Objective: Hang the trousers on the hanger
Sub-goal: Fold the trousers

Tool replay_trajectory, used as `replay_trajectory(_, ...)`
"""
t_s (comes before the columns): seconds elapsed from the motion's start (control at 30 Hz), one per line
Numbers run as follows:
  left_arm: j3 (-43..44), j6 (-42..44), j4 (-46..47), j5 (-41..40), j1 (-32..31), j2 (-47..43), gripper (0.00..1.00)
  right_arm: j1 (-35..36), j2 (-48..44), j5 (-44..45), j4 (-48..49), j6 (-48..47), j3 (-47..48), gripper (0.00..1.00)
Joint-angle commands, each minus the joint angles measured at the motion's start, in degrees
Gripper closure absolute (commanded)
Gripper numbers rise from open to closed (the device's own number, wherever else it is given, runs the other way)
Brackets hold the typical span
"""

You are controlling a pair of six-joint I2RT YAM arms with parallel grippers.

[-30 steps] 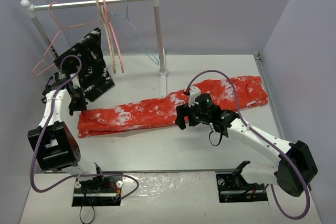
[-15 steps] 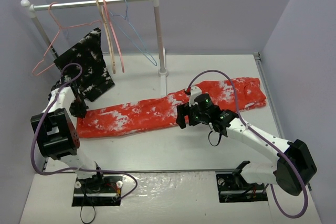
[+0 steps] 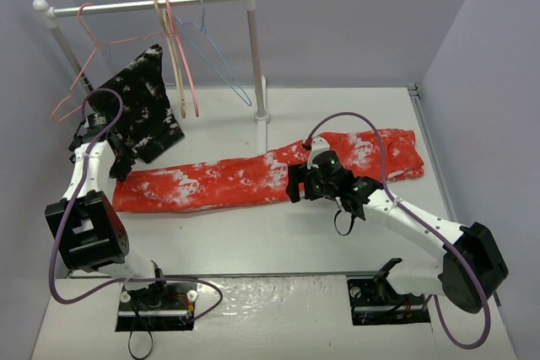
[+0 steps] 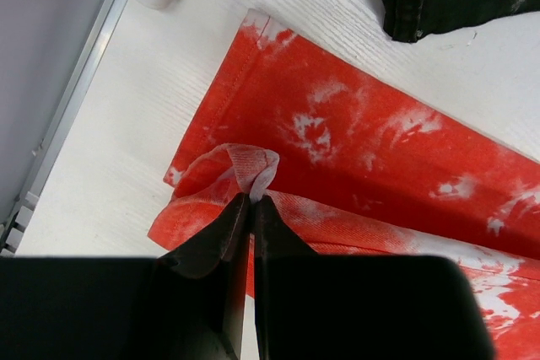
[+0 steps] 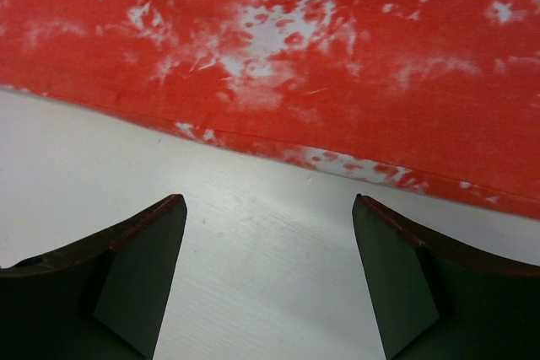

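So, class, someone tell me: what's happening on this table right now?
The long red-orange cloth trousers with white speckles lie stretched out flat on the table. The left gripper is shut on a small pinched fold of cloth at their left end. The right gripper is open over bare table, just beside the trousers' near edge about midway along. The thin light-blue wire hanger hangs on the rail at the back, untouched, so nothing is on it yet.
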Motion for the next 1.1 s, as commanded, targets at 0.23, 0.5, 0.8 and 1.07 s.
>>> replay_trajectory(0.23, 6.27, 0.95, 4.37, -1.82, 0.65, 2.90, 1.00, -10.40, 13.81, 12.86, 5.51, 4.92, 11.66, 0.30)
replay_trajectory(0.5, 7.90, 2.25, 2.97, -3.49, 0.83, 4.02, 1.00, -12.47, 25.12, 16.52, 5.67, 8.10, 23.17, 0.30)
replay_trajectory(0.8, 7.64, 0.13, 2.89, -3.38, 0.83, 4.99, 1.00, -12.47, 37.15, 23.35, 4.34, 10.51, 34.63, 0.29)
replay_trajectory(1.07, 7.07, 0.15, 3.10, -3.47, 0.83, 5.35, 1.00, -12.78, 45.73, 26.89, -0.43, 14.20, 41.75, 0.29)
